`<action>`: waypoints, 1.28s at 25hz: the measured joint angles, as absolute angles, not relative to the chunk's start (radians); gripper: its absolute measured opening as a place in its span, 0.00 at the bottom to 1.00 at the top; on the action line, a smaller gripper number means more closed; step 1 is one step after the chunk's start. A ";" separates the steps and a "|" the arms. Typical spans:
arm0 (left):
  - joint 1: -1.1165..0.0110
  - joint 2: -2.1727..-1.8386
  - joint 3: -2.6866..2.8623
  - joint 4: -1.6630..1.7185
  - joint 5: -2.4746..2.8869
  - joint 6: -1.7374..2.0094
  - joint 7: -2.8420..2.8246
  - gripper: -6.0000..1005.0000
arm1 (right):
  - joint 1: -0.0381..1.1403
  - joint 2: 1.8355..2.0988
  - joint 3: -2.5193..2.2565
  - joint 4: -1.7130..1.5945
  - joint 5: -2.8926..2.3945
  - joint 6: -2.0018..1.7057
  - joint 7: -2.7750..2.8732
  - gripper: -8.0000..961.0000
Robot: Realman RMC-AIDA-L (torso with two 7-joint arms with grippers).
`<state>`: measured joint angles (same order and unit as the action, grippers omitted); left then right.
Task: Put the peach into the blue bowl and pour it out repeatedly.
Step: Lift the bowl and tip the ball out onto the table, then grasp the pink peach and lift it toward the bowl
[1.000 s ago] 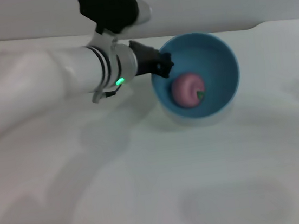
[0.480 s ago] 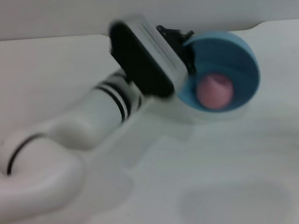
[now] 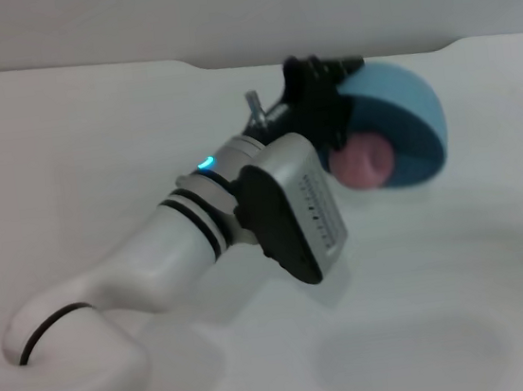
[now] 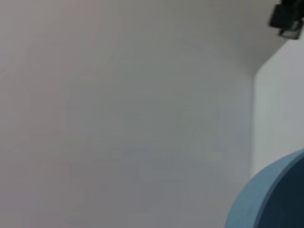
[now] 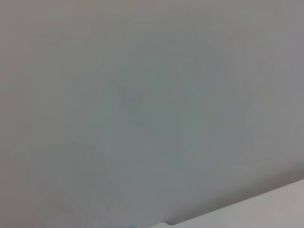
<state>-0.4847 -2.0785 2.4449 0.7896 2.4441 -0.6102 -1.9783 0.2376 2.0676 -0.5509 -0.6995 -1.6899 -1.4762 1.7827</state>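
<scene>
The blue bowl (image 3: 406, 125), clamped at its rim by the left claw (image 3: 326, 102), is now tipped much further over the tabletop (image 3: 447, 306), so the peach (image 3: 364, 161) is judged nearly poured out.

Soft, even, diffuse light fills all three views, with no hard glare. In the head view the blue bowl (image 3: 404, 130) and the peach (image 3: 363, 161) are smeared by motion blur. The white arm (image 3: 156, 266) casts faint, soft-edged shadows on the table (image 3: 447, 306). Both wrist views look hazy, showing mostly featureless pale grey.
</scene>
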 joint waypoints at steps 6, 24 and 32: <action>-0.501 -2.078 2.505 0.752 2.222 -0.780 -1.803 0.00 | 0.230 2.069 -0.551 -0.678 -1.690 -1.478 1.779 0.40; -0.496 -2.078 2.528 0.735 2.126 -0.833 -1.755 0.01 | 0.268 2.068 -0.589 -0.650 -1.696 -1.480 1.719 0.40; -0.494 -2.066 2.198 0.856 2.029 -0.416 -1.984 0.01 | 0.400 2.074 -0.665 -0.533 -1.693 -1.438 1.482 0.40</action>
<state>-0.4944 -2.0658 2.1980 0.8555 2.0289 -0.4164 -1.9841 0.4000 2.0743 -0.6650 -0.5329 -1.6934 -1.4384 1.4815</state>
